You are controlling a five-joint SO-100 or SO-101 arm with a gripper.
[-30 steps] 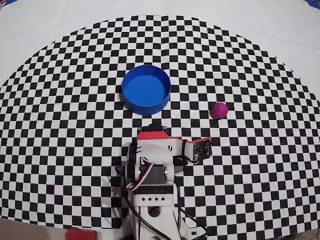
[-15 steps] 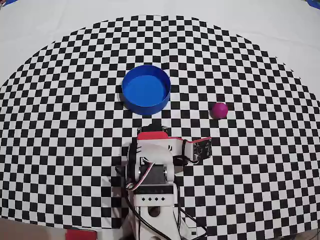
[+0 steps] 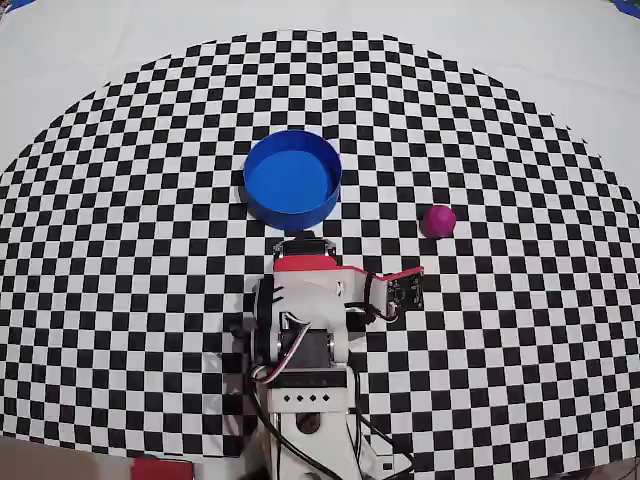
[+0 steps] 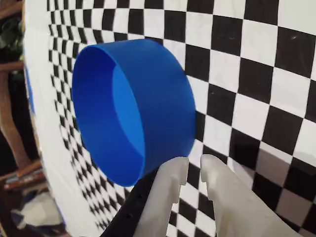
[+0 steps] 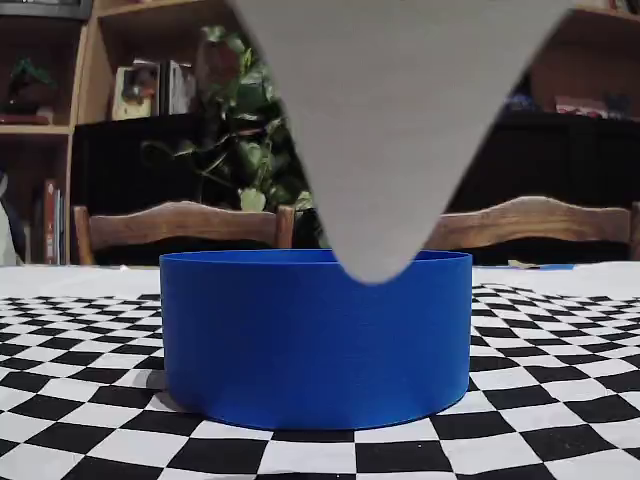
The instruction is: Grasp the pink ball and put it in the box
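Observation:
In the overhead view the pink ball [image 3: 438,220] lies alone on the checkered mat, to the right of the box [image 3: 292,180], a round blue container with nothing in it. My arm is folded below the box, and only the dark front of the gripper [image 3: 302,244] shows, just short of the box wall. The wrist view has the box [image 4: 148,103] close ahead. There my gripper [image 4: 194,161] reaches in from the bottom edge, its pale fingers nearly together with nothing between them. The ball is out of the wrist view and the fixed view.
The checkered mat [image 3: 520,330] covers a white table. My arm's base [image 3: 305,400] stands at the bottom centre. In the fixed view a pale grey wedge [image 5: 390,130] hangs from the top in front of the box [image 5: 315,340]; chairs and shelves stand behind.
My arm has shifted a little toward the box, and the gripper's dark front now shows above the red part. The ball and box have not moved.

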